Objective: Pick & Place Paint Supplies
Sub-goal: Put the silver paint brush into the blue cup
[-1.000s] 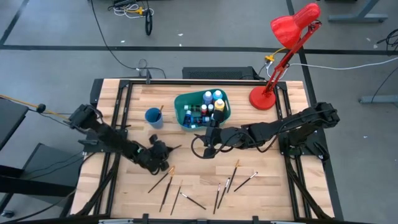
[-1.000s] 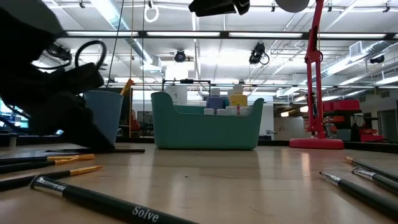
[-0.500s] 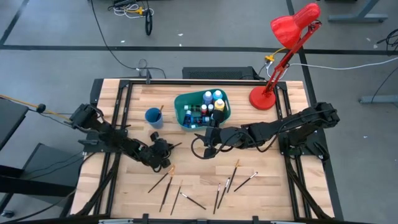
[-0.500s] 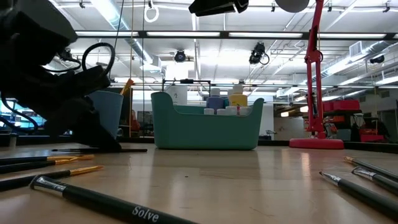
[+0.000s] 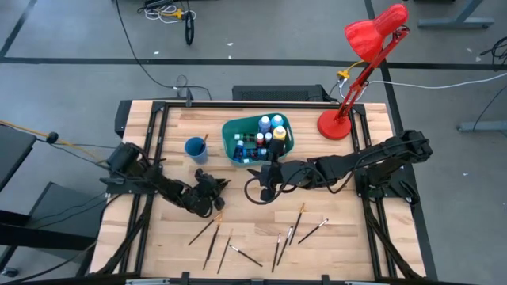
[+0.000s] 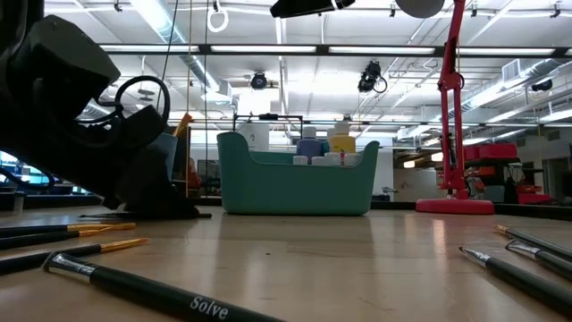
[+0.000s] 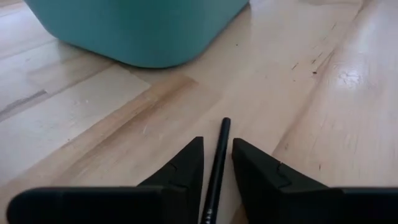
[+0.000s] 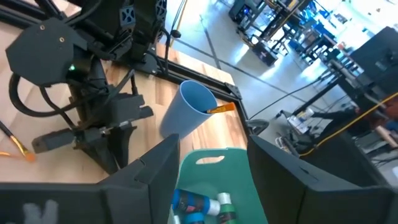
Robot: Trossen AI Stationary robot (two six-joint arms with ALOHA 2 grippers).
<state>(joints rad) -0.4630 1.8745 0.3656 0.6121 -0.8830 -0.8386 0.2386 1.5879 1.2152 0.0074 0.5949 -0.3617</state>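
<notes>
Teal plastic bin (image 5: 255,139), far centre of the wooden table (image 5: 341,229): holds small paint bottles (image 5: 268,134) in blue, yellow and white with pale caps, some standing upright inside, others lying on their sides; tops visible over the rim in the low view (image 6: 326,148)

Blue cup (image 5: 196,149), just left of the bin: one brush handle leaning in it

Red desk lamp (image 5: 358,71), far right corner: base on the table, head out over the edge

Loose brushes (image 5: 281,233), thin and dark-handled: scattered across the near half of the table, several with orange tips, none touching the bin

Single dark brush (image 7: 216,168): flat on the table near the bin, lying between the left fingers

Left gripper (image 5: 215,190), low at the table left of centre, near the bin: jaws slightly apart, one either side of that brush, a narrow gap showing on each side of the handle

Right gripper (image 5: 270,176), just in front of the bin: jaws partly open, nothing between them; its wrist view looks down on the bin and bottles (image 8: 199,204)
</notes>
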